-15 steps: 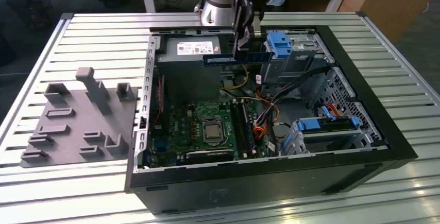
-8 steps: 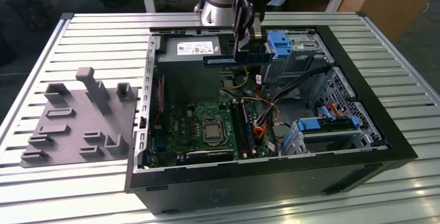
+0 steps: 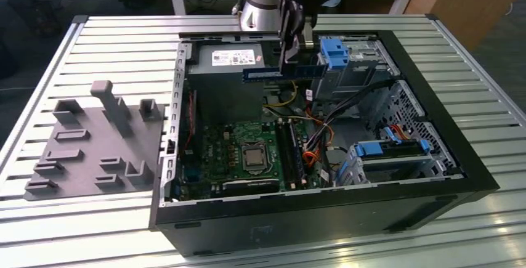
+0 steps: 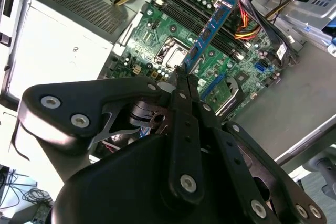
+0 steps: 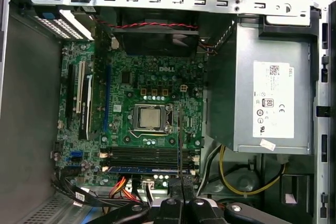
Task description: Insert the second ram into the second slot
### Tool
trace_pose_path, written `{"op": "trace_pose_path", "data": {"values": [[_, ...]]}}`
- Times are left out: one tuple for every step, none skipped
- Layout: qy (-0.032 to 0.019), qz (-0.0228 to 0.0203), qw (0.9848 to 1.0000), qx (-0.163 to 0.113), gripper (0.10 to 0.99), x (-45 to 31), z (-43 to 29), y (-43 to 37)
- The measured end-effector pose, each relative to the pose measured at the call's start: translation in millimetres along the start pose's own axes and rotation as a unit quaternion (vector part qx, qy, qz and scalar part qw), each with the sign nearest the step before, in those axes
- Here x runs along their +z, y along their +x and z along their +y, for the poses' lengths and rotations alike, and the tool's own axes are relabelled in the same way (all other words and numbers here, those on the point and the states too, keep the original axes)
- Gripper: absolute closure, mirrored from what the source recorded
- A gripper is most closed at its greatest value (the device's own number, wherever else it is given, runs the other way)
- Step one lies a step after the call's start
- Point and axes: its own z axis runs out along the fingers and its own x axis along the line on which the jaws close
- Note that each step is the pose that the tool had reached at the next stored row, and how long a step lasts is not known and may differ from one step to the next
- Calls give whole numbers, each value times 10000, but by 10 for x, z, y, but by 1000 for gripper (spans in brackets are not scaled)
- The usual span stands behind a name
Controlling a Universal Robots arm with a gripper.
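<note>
Slatted table [image 3: 107,40] with a grey holder [image 3: 90,148] at the exterior view's left, then an open computer case [image 3: 287,222] over which the gripper [image 3: 294,63] pinches the blue ram stick [image 3: 263,74] high above the motherboard slots [image 3: 289,151]; lowered askew, it may snag cables [image 3: 319,140] or jam.

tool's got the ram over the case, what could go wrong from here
1. The tool pinches the ram with thin tips; it may tilt or slip when pushed.
2. The free slots lie close beside a seated stick, so a slight offset may hit the wrong one.
3. Loose cables beside the slots may snag.
</note>
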Motion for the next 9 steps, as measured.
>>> {"op": "trace_pose_path", "data": {"values": [[0, 0, 10000, 0, 969, 0, 0, 4], [0, 0, 10000, 0, 969, 0, 0, 8], [0, 0, 10000, 0, 969, 0, 0, 12], [0, 0, 10000, 0, 969, 0, 1, 16], [0, 0, 10000, 0, 969, 0, 1, 19], [0, 0, 10000, 0, 969, 0, 1, 23], [0, 0, 10000, 0, 969, 0, 1, 27], [0, 0, 10000, 0, 969, 0, 1, 30], [0, 0, 10000, 0, 969, 0, 1, 33]]}}
